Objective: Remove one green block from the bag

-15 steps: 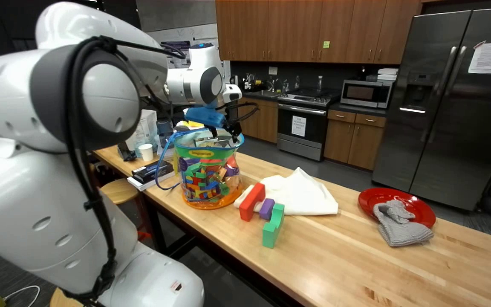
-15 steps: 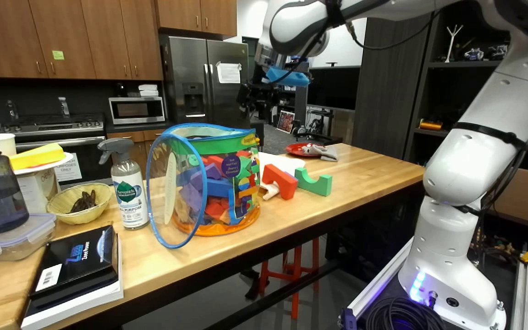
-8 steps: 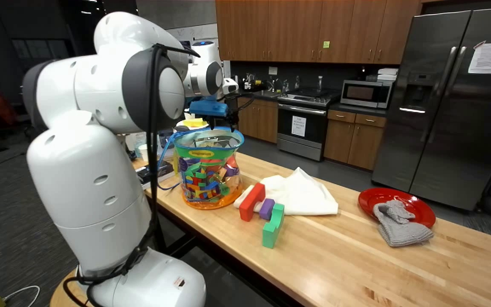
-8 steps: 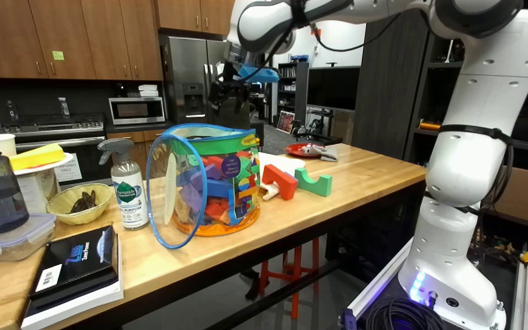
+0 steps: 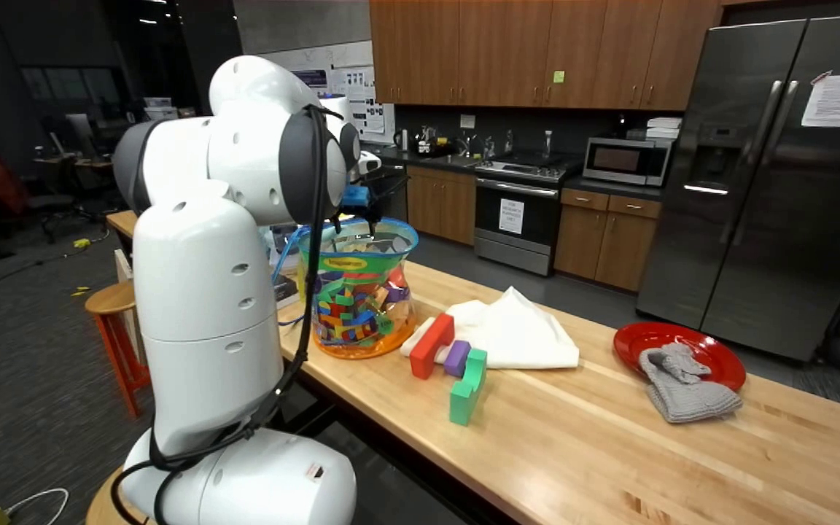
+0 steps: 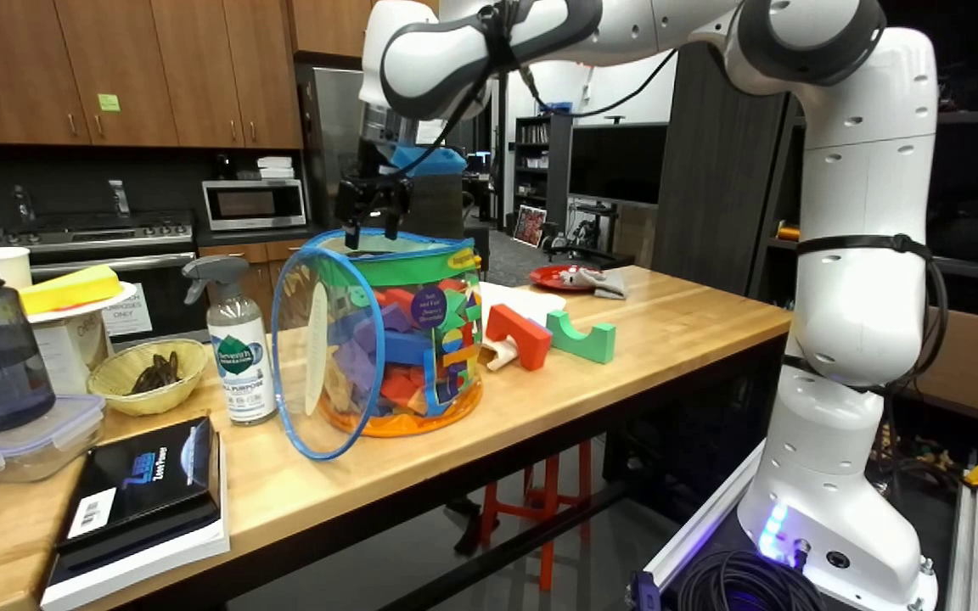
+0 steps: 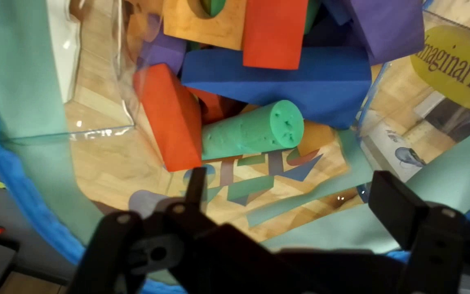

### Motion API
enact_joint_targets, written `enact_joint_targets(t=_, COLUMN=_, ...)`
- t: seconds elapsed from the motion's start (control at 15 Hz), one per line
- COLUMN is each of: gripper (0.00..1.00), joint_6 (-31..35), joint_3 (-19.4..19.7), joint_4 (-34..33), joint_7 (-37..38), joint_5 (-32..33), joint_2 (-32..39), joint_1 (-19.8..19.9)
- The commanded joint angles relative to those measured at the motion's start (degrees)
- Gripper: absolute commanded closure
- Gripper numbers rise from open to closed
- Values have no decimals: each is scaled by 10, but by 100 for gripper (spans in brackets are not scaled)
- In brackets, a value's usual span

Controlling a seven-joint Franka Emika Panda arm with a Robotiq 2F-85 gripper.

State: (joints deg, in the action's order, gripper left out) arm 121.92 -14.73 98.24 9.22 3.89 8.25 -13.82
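The clear bag (image 5: 385, 260) stands upright with its mouth open, full of many-coloured blocks; it also shows in an exterior view (image 6: 408, 271). In the wrist view, the bag's blue rim (image 7: 21, 192) surrounds the blocks. A green block (image 7: 247, 132), round like a cylinder, lies inside on its side. It touches a red block (image 7: 174, 122) and lies in front of a long blue block (image 7: 276, 77). My gripper (image 7: 290, 177) is open and empty, its fingers wide apart. In both exterior views the gripper (image 5: 354, 224) (image 6: 372, 236) hangs over the bag's mouth, fingertips near rim height.
The bag's lid (image 6: 383, 331) hangs open beside a spray bottle (image 6: 238, 361) and a black box (image 6: 137, 475). A paler green arch block (image 5: 468, 386), a red block (image 5: 432, 346), a purple block (image 5: 456, 357) and a white cloth (image 5: 518, 332) lie outside the bag.
My gripper has moved over the bag's mouth and lowered towards the rim, going leftward in both exterior views. The arm has swung with it. The bag and the blocks on the table have not moved.
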Motion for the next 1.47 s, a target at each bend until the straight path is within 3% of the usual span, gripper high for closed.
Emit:
enact_joint_targets(t=0.0, gripper=0, joint_6=-25, joint_3=6, joint_4=-34, joint_7=-10, joint_5=9, joint_2=30, joint_1=-14)
enact_joint_targets(t=1.0, gripper=0, joint_6=55, joint_3=11, joint_4=4, joint_7=14, joint_5=19, joint_2=66, joint_1=-38)
enact_joint_targets(t=1.4, gripper=0, joint_6=57, joint_3=15, joint_4=32, joint_7=16, joint_5=24, joint_2=63, joint_1=-44)
